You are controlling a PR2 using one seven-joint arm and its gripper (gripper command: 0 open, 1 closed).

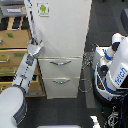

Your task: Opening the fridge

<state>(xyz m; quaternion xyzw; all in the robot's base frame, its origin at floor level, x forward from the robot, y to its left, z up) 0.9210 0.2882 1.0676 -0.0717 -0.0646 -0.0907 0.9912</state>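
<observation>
Exterior view, seen from above and at low resolution. The fridge (pixel 62 35) is the largest item, a tall white unit filling the centre of the frame from the top edge down to the lower middle. Its large upper door (pixel 65 27) appears closed or nearly so; a narrow dark line runs down its left edge, and whether this is a gap cannot be determined. Below it sit two drawers, the upper drawer (pixel 61 66) and the lower drawer (pixel 61 86), each with a curved silver handle.

The robot arm (pixel 22 75) enters from the lower left of the frame as a bulky white-and-grey limb and rises diagonally toward the left edge of the fridge. The tool (pixel 36 48) sits at the left side of the fridge, level with the bottom of the upper door, touching or just beside the door edge. Whether its fingers are apart or closed cannot be told at this resolution.

A white-and-blue robot body (pixel 114 67) stands at the right of the frame, just beside the fridge, with dark cabling at its base.

A tan wooden drawer cabinet (pixel 12 47) occupies the left of the frame, behind the arm.

A small green-figure sticker (pixel 43 8) is fixed at the upper left corner of the upper door.
</observation>
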